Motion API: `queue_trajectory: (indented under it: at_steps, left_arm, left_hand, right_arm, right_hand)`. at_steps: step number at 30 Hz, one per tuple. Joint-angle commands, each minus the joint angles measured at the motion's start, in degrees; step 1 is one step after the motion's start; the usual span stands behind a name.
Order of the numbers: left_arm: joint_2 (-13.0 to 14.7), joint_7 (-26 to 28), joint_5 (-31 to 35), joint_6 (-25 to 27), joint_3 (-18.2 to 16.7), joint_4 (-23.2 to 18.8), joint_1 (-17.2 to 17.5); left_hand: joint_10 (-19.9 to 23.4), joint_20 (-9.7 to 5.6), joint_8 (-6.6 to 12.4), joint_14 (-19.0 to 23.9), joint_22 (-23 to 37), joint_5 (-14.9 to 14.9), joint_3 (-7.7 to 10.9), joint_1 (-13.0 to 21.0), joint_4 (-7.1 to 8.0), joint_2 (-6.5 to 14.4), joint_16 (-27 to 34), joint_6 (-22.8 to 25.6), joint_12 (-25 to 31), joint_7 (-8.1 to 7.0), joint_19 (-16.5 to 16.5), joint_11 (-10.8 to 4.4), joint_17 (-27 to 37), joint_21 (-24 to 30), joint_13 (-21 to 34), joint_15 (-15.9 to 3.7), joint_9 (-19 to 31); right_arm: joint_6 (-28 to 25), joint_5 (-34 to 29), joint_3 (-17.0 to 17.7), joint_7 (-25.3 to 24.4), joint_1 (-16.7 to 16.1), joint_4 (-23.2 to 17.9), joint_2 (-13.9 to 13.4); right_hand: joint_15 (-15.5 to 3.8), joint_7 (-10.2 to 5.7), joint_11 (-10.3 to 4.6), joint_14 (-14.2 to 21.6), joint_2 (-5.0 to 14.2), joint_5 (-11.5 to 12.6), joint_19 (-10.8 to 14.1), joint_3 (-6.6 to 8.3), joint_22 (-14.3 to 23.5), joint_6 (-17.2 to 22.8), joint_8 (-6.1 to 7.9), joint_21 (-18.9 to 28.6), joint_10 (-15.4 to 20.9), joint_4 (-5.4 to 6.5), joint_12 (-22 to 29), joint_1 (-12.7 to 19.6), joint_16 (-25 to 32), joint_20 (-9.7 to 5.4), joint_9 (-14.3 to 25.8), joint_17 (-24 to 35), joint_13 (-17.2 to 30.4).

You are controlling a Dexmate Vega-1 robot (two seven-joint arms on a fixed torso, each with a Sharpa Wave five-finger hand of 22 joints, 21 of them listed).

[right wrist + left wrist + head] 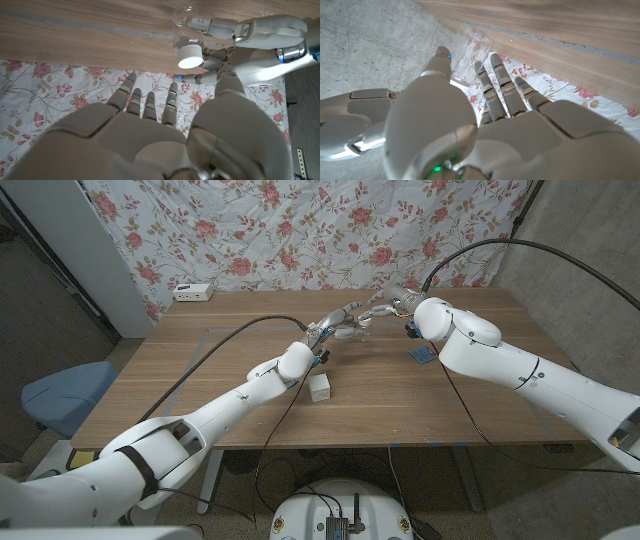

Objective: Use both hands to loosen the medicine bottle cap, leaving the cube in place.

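The medicine bottle (181,20) is clear with a white cap (190,55). My left hand (260,45) grips its body, thumb on one side and fingers on the other. In the left wrist view the clear bottle (467,52) sits at the tips of my left hand (485,125). My right hand (150,135) hovers just short of the cap with fingers spread, touching nothing. In the head view both hands meet above the table's far middle, left hand (335,328) and right hand (385,302). The white cube (320,388) stands on the table beside my left forearm.
A small blue square (421,355) lies on the wooden table (200,380) under my right forearm. A white power strip (193,291) sits at the far left corner. A floral cloth (300,230) hangs behind the table.
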Motion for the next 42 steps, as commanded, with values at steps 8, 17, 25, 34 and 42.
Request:
queue_trajectory:
  at_steps: [8, 17, 25, 34, 42]
  left_arm:
    - [0.3, -0.2, 0.2, -0.3, -0.1, -1.0, 0.6]
    - [0.6, -0.2, 0.3, -0.2, -0.2, -1.6, 0.9]
    - [0.9, -0.3, 0.4, 0.1, -0.3, -2.2, 1.1]
    - [0.6, -0.5, 0.4, 0.0, -0.2, -1.7, 0.9]
    - [0.5, -0.5, 0.5, 0.3, -0.1, -1.9, 0.9]
  left_hand:
    - [0.6, -7.97, 0.02, 0.4, 0.1, 0.0, 0.55, -0.3, -0.06, 0.0, 0.0, 0.4, -0.2, -0.73, 0.3, 0.16, 0.1, -0.1, 0.3, -6.43, 0.1]
    - [0.6, -7.96, -0.01, 0.4, 0.1, -0.1, 0.58, -0.4, -0.06, 0.0, 0.0, 0.4, -0.2, -0.81, 0.4, 0.10, 0.1, -0.1, 0.3, -6.33, 0.1]
    - [0.6, -7.96, -0.05, 0.4, 0.1, -0.1, 0.67, -0.4, -0.13, 0.0, -0.1, 0.4, -0.3, -0.85, 0.3, 0.04, 0.1, -0.1, 0.3, -6.39, 0.1]
    - [0.5, -7.93, -0.09, 0.4, 0.1, -0.1, 0.75, -0.4, -0.14, 0.0, -0.1, 0.4, -0.3, -1.02, 0.3, 0.05, 0.0, -0.1, 0.3, -6.34, 0.1]
    - [0.6, -7.97, -0.10, 0.4, 0.1, -0.1, 0.81, -0.4, -0.17, 0.0, -0.1, 0.5, -0.3, -1.16, 0.4, 0.10, 0.0, -0.1, 0.4, -6.34, 0.1]
  right_arm:
    - [-3.6, -4.2, -4.3, 3.7, 3.4, 0.5, 1.2]
    - [-5.1, -5.2, -5.6, 5.4, 4.5, 0.7, 1.4]
    - [-5.7, -5.6, -6.4, 6.3, 5.3, 1.2, 1.6]
    - [-6.4, -6.4, -7.8, 7.8, 6.5, 1.8, 1.6]
    - [-6.1, -6.4, -7.6, 7.6, 6.3, 2.1, 1.6]
  right_hand:
    - [0.26, -0.09, -0.17, -0.2, 0.31, -0.2, 0.2, 0.91, 0.2, 1.4, 0.98, 0.3, -0.3, -0.29, 0.3, 1.2, 0.3, 0.04, 0.5, 0.1, 0.3]
    - [0.22, -0.16, -0.32, 0.0, 0.32, -0.3, 0.3, 1.24, 0.2, 1.7, 1.20, 0.4, -0.3, -0.48, 0.3, 1.9, 0.4, 0.04, 0.7, 0.1, 0.3]
    - [0.17, -0.26, -0.41, 0.0, 0.22, -0.4, 0.3, 1.52, 0.2, 2.0, 1.42, 0.4, -0.4, -0.60, 0.4, 2.6, 0.4, 0.05, 0.8, 0.1, 0.3]
    - [0.01, -0.40, -0.49, 0.1, 0.11, -0.5, 0.4, 1.79, 0.2, 2.7, 1.79, 0.4, -0.3, -0.69, 0.4, 3.2, 0.4, 0.04, 1.0, 0.1, 0.3]
    - [0.05, -0.43, -0.55, 0.2, -0.04, -0.6, 0.4, 2.03, 0.2, 3.4, 2.20, 0.4, -0.3, -0.72, 0.4, 3.7, 0.5, 0.02, 1.2, 0.1, 0.3]
